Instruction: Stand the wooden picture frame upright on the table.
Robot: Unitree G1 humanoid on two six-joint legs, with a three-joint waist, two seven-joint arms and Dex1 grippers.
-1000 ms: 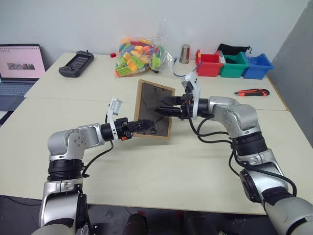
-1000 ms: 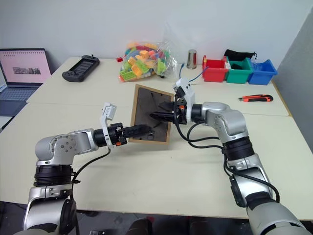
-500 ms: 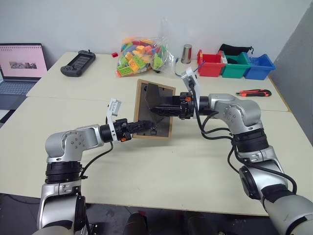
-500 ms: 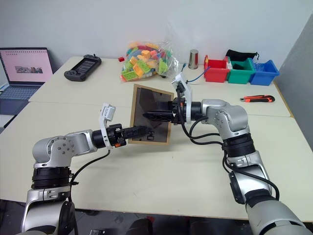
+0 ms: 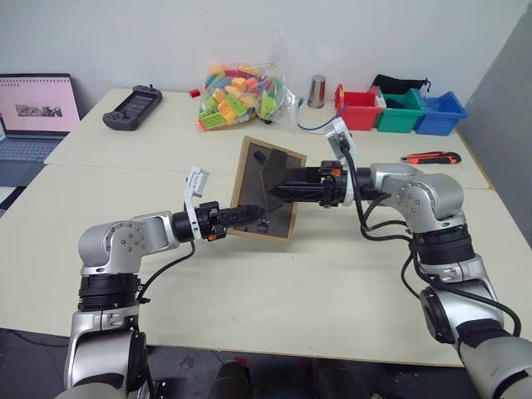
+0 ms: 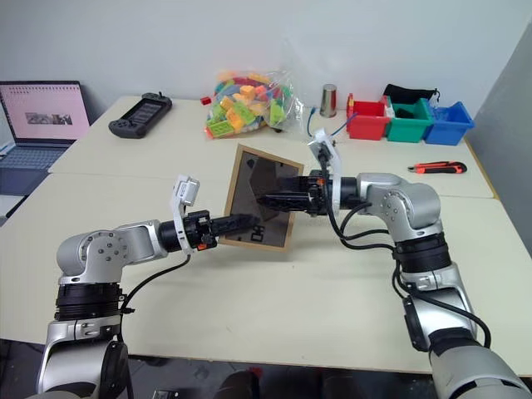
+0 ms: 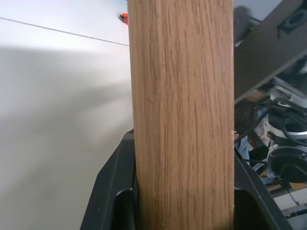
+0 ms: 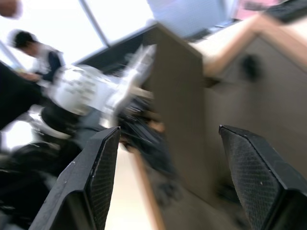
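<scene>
Wooden picture frame sits near the middle of the table, back panel toward the robot, lower edge on or just above the tabletop (contact not clear), top tipped slightly away and to the right. The hinged stand leg is swung partly out from the back panel.

Left gripper is clamped on the frame's lower left edge; in the left wrist view the light-wood rail fills the gap between the two black fingers, which press on either side of it. Judged purpose: this grip steadies the frame near vertical so that the other arm can work on the back.

Right gripper reaches in level from the right, fingertips at the stand leg. Its jaws stand apart; the right wrist view shows the two fingers wide with the stand leg between them, not pinched. Judged step: setting the leg out far enough to prop the frame.

Beyond the grippers on the far table: bag of coloured building blocks, metal cup, red, green and blue bins, a utility knife. Off past the left gripper: game controller, laptop.
</scene>
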